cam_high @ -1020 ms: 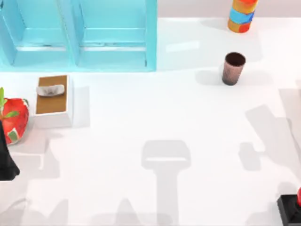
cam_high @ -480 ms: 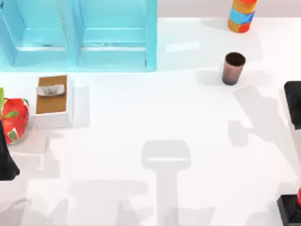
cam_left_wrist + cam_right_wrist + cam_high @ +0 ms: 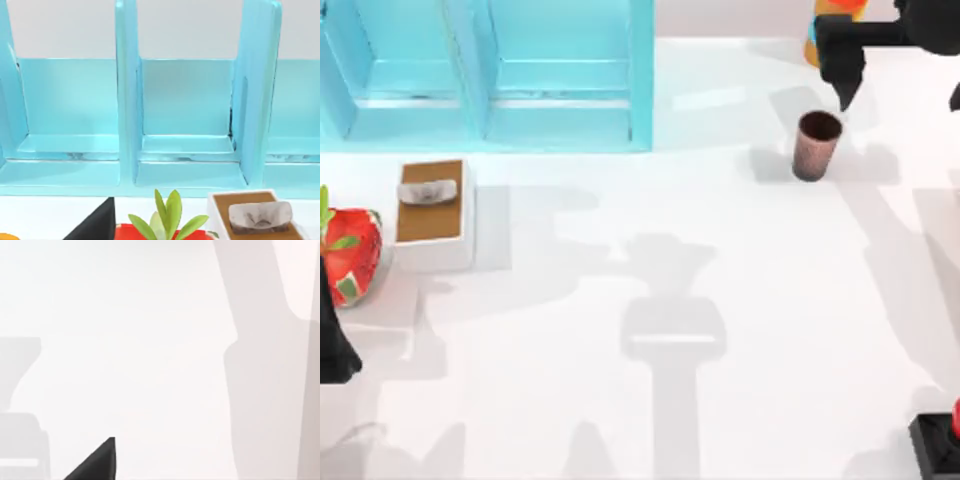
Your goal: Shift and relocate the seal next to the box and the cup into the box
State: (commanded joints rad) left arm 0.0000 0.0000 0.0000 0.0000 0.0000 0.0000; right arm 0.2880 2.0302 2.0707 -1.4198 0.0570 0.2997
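The cup point(image 3: 817, 145), a dark brown speckled tumbler, stands upright at the back right of the table. My right gripper point(image 3: 900, 98) hovers just behind and to the right of it, open, with one black finger point(image 3: 844, 80) above the cup's far side and nothing held. The seal point(image 3: 944, 441), a red knob on a black base, sits at the front right corner, partly cut off by the frame edge. The box point(image 3: 642, 90), light blue with open compartments, stands at the back left, and its compartments point(image 3: 187, 102) show in the left wrist view. My left gripper point(image 3: 332, 345) is parked at the left edge.
A white tissue holder with a brown top point(image 3: 433, 215) sits in front of the blue box. A red strawberry-like thing point(image 3: 350, 252) lies at the left edge. An orange-and-blue striped cylinder point(image 3: 815, 40) stands at the back right, mostly hidden by my right arm.
My right arm has swung from the right edge toward the back and now hangs just behind the cup, covering the striped cylinder. The cup, the seal and my left arm have not moved.
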